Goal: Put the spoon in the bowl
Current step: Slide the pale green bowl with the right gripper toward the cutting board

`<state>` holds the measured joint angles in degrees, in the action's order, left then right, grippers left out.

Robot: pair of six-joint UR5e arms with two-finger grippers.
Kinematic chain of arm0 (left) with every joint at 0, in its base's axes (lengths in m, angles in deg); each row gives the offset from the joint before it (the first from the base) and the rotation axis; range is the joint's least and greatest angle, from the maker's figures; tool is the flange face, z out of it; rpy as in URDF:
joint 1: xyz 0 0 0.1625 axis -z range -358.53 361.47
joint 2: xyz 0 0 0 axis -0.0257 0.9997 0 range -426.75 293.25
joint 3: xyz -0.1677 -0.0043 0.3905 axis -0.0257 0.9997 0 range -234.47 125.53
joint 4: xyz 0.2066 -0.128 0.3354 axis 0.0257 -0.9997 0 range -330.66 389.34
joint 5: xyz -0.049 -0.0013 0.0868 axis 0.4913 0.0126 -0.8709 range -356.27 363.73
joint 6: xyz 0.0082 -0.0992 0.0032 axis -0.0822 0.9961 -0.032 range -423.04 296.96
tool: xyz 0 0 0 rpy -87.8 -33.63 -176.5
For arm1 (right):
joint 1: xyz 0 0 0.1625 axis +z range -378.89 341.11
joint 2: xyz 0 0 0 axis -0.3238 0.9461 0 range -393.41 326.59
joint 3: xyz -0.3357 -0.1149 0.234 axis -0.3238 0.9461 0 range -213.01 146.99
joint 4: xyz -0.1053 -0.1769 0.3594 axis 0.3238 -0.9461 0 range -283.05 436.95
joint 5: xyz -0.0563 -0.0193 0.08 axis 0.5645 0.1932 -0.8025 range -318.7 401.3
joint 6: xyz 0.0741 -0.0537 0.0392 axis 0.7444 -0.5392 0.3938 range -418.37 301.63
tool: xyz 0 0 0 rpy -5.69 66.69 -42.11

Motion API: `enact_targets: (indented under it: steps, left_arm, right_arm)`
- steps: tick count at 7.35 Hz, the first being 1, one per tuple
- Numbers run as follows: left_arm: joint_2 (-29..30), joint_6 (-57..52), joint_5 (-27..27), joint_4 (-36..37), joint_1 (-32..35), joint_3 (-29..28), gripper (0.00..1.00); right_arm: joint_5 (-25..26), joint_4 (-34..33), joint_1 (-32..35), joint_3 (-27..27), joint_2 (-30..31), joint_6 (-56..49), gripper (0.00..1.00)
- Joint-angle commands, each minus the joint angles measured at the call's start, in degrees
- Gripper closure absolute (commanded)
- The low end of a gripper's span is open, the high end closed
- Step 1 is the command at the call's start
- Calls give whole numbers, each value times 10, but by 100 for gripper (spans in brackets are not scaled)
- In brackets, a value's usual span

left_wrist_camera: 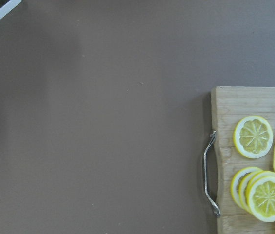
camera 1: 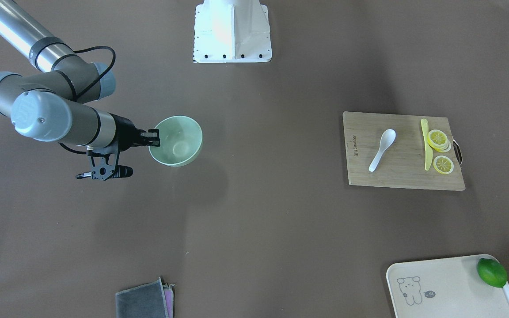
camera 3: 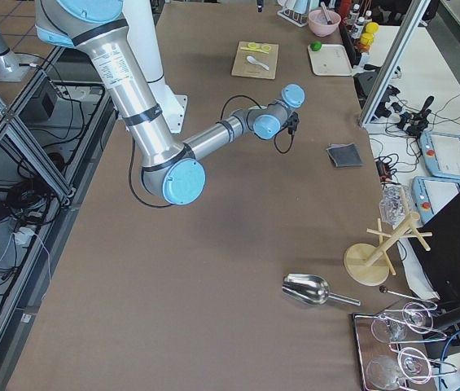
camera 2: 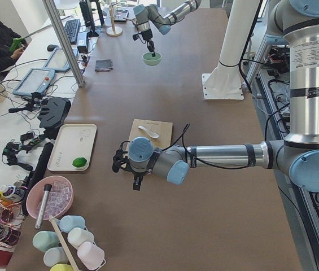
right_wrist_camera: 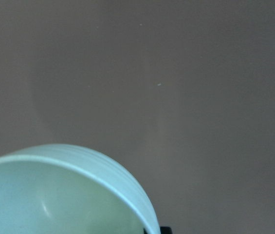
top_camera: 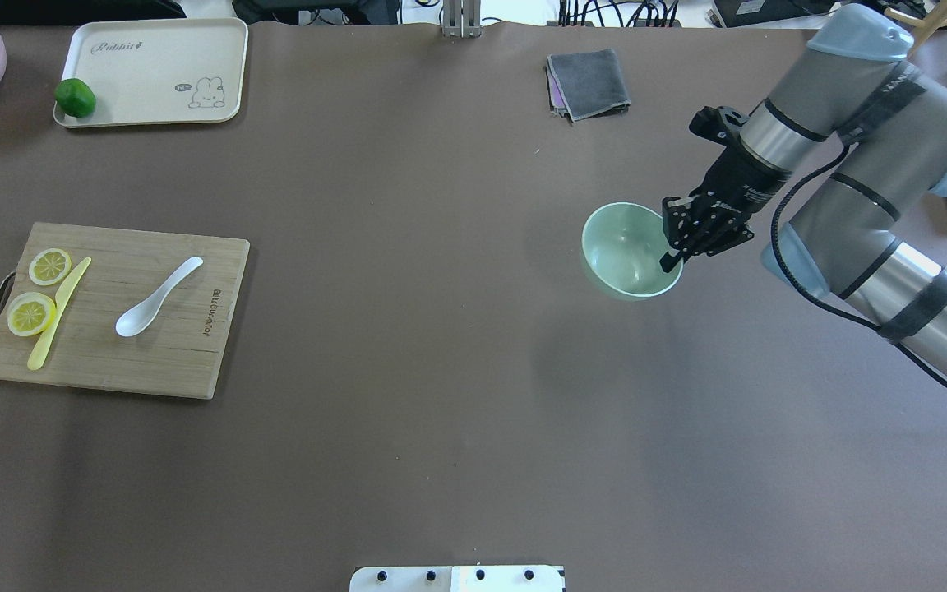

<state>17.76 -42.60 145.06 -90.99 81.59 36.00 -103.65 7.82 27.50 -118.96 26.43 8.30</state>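
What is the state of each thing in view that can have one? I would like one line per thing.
spoon: lying on the cutting board, not held.
bowl: empty, held at its rim.
right gripper: shut on the bowl's rim.
left gripper: open or shut, cannot tell.
lemon slices: cut, lying on the cutting board.
lime: whole, on the tray.
cloth: folded.

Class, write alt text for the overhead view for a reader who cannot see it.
The right arm's claw grips the right-hand rim of a mint-green bowl at the table's right side. Far to the left, a white spoon lies on a wooden cutting board beside lemon slices and a yellow knife.
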Motion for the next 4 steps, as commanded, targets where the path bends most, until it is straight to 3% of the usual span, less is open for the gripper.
enact_targets:
  steps: [1,4]
  left_arm:
    - [18,70,0,-21,-35,1,2]
    - [38,116,-1,-29,-69,-3,2]
  right_arm:
    - [97,66,-64,3,-23,143,100]
    - [140,66,-92,32,-75,188,100]
